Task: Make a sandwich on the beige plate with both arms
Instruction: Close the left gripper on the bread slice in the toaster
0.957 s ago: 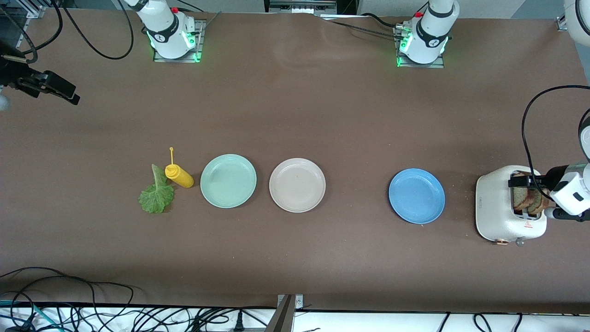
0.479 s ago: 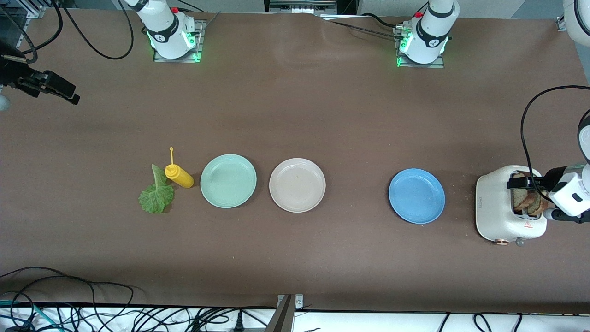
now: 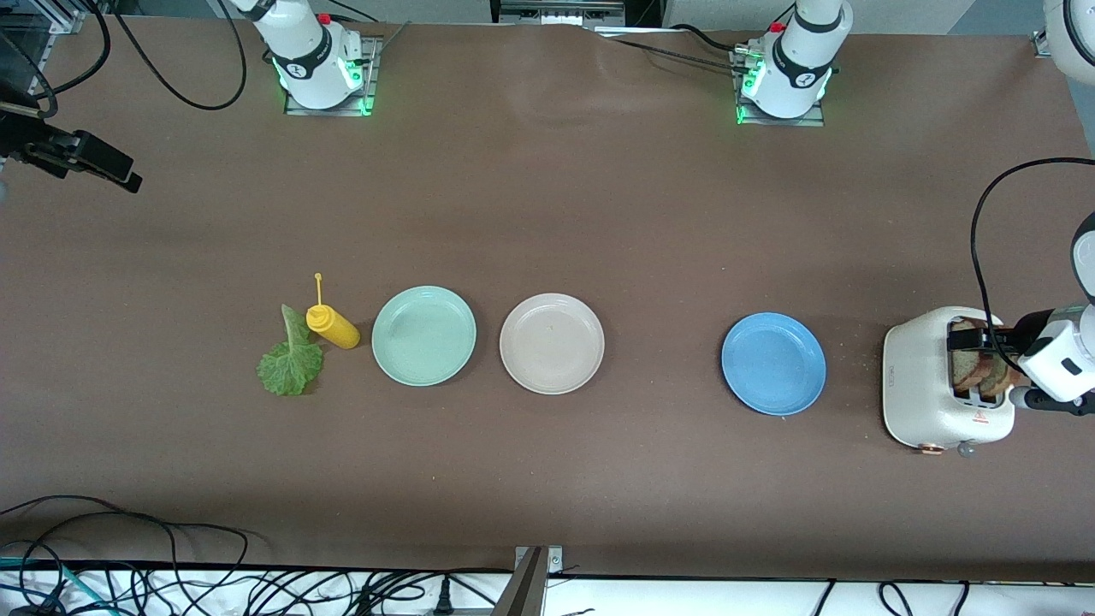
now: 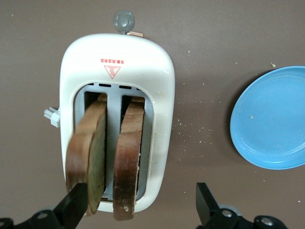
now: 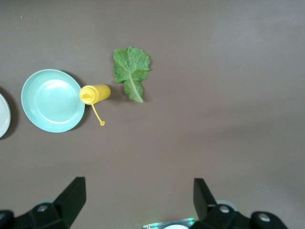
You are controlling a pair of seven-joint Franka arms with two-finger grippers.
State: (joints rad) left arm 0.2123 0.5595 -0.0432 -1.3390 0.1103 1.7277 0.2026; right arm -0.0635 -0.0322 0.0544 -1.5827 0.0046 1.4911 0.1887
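Two slices of brown bread (image 4: 114,157) (image 3: 975,370) stand upright in the slots of a white toaster (image 4: 159,86) (image 3: 924,402) at the left arm's end of the table. My left gripper (image 4: 139,207) (image 3: 992,366) hangs open over the toaster. One finger sits beside the outer slice and the other is off the toaster's side; neither holds anything. The beige plate (image 3: 552,343) is bare in the middle of the table. The lettuce leaf (image 5: 131,69) (image 3: 291,364) lies flat on the table. My right gripper (image 5: 138,195) (image 3: 103,164) is open over the right arm's end of the table.
A yellow squeeze bottle (image 3: 334,328) (image 5: 95,93) lies between the lettuce and a mint-green plate (image 3: 423,335) (image 5: 52,100). A blue plate (image 3: 773,364) (image 4: 271,119) sits between the beige plate and the toaster. Crumbs lie beside the toaster. Cables run along the table's near edge.
The right gripper has drifted slightly toward the table's end. The left gripper has barely shifted over the toaster. Nothing was taken hold of.
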